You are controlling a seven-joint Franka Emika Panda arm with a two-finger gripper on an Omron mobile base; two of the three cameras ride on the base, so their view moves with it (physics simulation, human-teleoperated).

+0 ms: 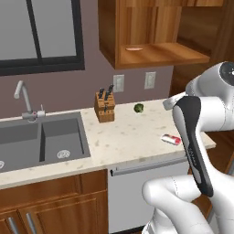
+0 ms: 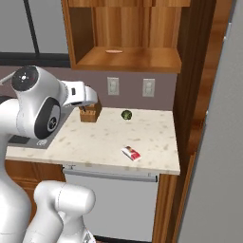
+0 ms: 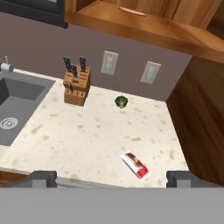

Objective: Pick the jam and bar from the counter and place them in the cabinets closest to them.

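The bar [image 3: 135, 165], a slim red-and-white packet, lies flat on the beige speckled counter [image 3: 87, 135] near its front right edge; it also shows in the base views [image 1: 171, 139] [image 2: 131, 153]. My gripper [image 3: 111, 179] hovers above the counter's front edge, open wide, with nothing between its fingertips [image 3: 43, 178]. The bar sits ahead of it, slightly toward the right fingertip. Overhead, the open wooden wall cabinet [image 1: 160, 55] [image 2: 128, 59] has a pale flat oval on its shelf. The jam is out of view.
A knife block [image 1: 104, 107] and a small green vegetable [image 1: 138, 108] stand near the back wall. The sink [image 1: 41, 137] lies to the left. A pale flat oval [image 2: 114, 51] rests on the cabinet shelf. A tall wooden panel [image 2: 190, 95] bounds the counter's right end.
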